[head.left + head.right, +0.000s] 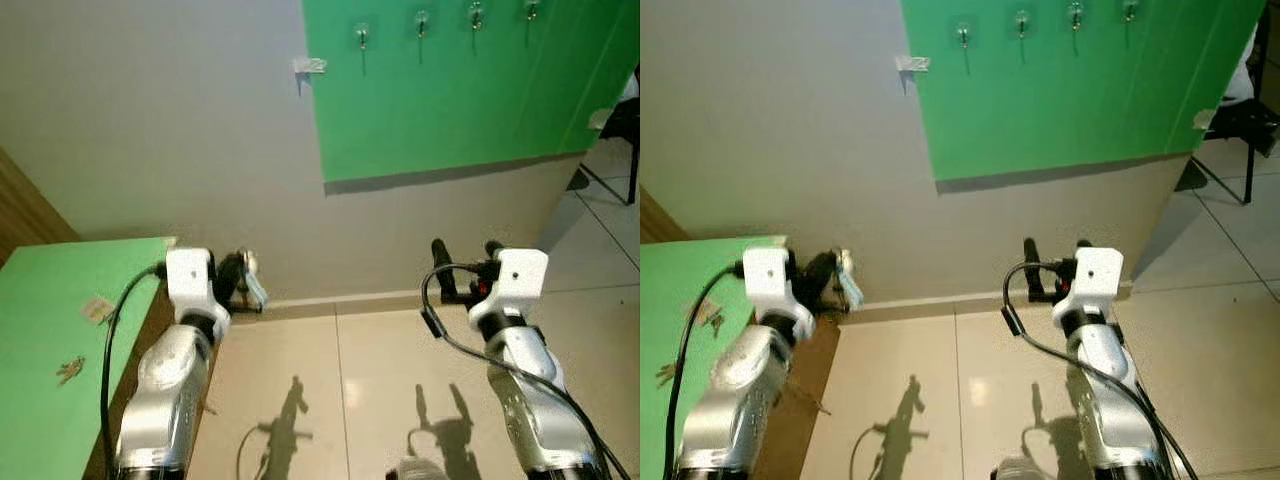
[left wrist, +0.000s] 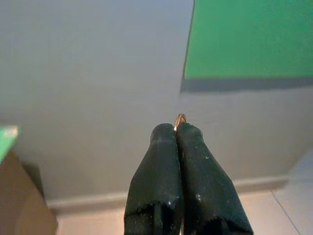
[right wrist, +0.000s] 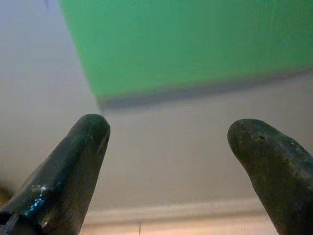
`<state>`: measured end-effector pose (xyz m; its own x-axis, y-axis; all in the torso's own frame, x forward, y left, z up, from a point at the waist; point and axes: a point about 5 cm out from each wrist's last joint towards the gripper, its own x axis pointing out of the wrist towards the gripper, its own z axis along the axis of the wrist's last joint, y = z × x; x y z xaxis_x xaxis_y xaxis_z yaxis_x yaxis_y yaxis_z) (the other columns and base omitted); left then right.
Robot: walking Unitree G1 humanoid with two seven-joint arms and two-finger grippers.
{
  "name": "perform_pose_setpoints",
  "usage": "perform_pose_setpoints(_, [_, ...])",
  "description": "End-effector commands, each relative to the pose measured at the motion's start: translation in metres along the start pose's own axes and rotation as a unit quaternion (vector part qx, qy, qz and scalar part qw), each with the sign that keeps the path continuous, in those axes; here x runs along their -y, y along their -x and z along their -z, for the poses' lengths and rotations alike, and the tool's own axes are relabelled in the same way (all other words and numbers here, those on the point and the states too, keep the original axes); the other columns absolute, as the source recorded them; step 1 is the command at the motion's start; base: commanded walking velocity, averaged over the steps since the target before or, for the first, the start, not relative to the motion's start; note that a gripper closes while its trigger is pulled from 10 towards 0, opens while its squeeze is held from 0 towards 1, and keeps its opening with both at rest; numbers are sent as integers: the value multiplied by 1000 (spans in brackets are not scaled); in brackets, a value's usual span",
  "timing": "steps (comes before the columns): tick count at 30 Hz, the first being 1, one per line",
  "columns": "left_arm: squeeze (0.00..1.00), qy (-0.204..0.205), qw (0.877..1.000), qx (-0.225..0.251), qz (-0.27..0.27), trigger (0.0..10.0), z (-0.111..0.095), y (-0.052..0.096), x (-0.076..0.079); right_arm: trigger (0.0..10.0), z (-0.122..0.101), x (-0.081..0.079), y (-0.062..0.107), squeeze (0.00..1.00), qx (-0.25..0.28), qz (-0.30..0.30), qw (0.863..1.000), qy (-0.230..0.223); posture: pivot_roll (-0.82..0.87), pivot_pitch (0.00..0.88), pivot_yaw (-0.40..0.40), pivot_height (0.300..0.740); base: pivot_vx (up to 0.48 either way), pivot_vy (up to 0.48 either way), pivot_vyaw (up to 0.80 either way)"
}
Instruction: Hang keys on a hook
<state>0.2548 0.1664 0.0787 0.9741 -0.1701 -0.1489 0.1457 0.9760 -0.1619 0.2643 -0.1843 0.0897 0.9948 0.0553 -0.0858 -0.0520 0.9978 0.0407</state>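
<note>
Keys [image 1: 252,287] sit pinched in your left gripper [image 2: 176,131], low at left; right gripper [image 3: 166,132] is spread, idle. Raise the ring toward the far hooks [image 1: 362,36] on the green board [image 1: 460,100], squarely.

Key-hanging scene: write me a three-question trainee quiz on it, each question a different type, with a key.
1. True or false: the left gripper is shut on a key ring.
2. Multiple choice: the hooks are fixed to A) the grey wall, B) the green board on the wall, C) the green table.
3. Fill in: the right gripper has its fingers ____ and holds nothing.

Key:
1. True; its fingers are pressed together with a thin metal loop between the tips, and a tag hangs by it in the head views.
2. B; four hooks sit in a row near the board's top.
3. Open.
</note>
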Motion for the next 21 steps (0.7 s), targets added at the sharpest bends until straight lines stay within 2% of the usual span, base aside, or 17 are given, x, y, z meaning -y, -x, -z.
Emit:
perform_pose_setpoints(1, [0, 1, 1000, 6, 10, 10000, 1, 7, 1, 10000, 2, -4, 4, 0, -21, -15, 1000, -1, -253, 0, 115, 740, 0, 0, 0])
perform_pose_setpoints(2, [0, 7, 1000, -5, 13, 10000, 14, 23, 3, 10000, 4, -3, 12, 0, -20, -23, 1000, 4, -249, 0, 113, 740, 0, 0, 0])
perform_pose_setpoints(3, [0, 6, 1000, -11, 16, 10000, 20, 29, 4, 10000, 5, -2, 15, 0, -20, -24, 999, 10, -245, 0, 112, 740, 0, 0, 0])
perform_pose_setpoints(6, [0, -2, 1000, -21, 15, 10000, 27, 33, 8, 10000, 9, -1, 16, 0, -30, -18, 999, 16, -239, 0, 111, 740, 0, 0, 0])
perform_pose_setpoints(10, [0, 4, 1000, -7, 7, 10000, 20, 22, 7, 10000, 8, -8, 10, 0, -31, -27, 999, 21, -234, 0, 111, 740, 0, 0, 0])
perform_pose_setpoints(13, [0, -6, 1000, 14, 13, 10000, 9, 11, 5, 10000, 7, -13, 2, 0, -30, -33, 999, 20, -230, 0, 117, 740, 0, 0, 0])
perform_pose_setpoints(18, [0, -11, 999, 28, 11, 10000, 1, -1, 3, 10000, 7, -17, -7, 0, -27, -37, 998, 34, -232, 0, 119, 740, 0, 0, 0])
perform_pose_setpoints(20, [0, -9, 999, 30, 13, 10000, 0, -3, 4, 10000, 7, -17, -8, 0, -27, -40, 998, 35, -234, 0, 118, 740, 0, 0, 544])
perform_pose_setpoints(21, [0, -12, 999, 33, 18, 10000, -2, -8, 7, 10000, 5, -21, -14, 0, -25, -49, 997, 56, -238, 0, 122, 740, 0, 0, 794])
